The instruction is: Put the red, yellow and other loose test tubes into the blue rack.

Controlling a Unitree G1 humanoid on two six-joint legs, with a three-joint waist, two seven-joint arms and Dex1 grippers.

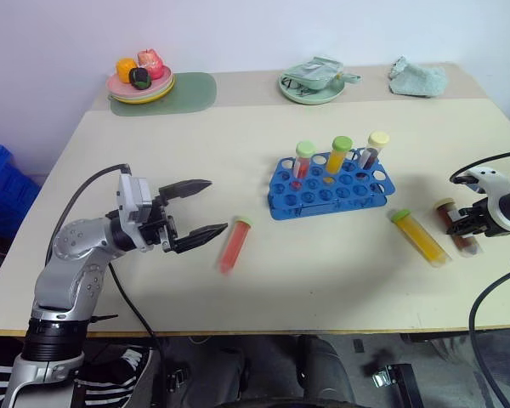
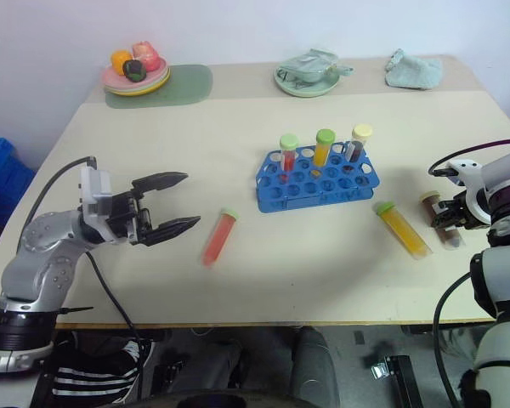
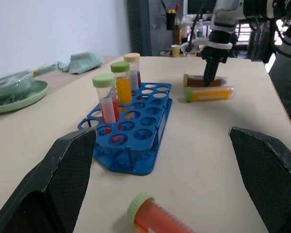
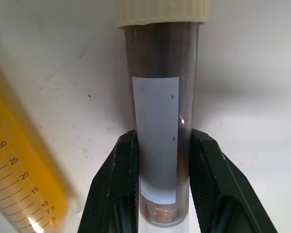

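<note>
Head pair: high, angled down over the whole surface [image 1: 238,323], sharing the blue rack [image 1: 327,189]. Left wrist: low, level, facing across toward the rack. Right wrist: very close, straight down on a dark-red tube [image 4: 161,121].

Three loose tubes lie on the bench: a red tube [image 1: 234,246], a yellow tube [image 1: 421,239] and a dark tube [image 1: 457,228]. Three more tubes [image 1: 339,155] stand in one blue rack [image 1: 327,188]. Several plates [image 1: 310,87], one cloth [image 1: 417,79]
</note>
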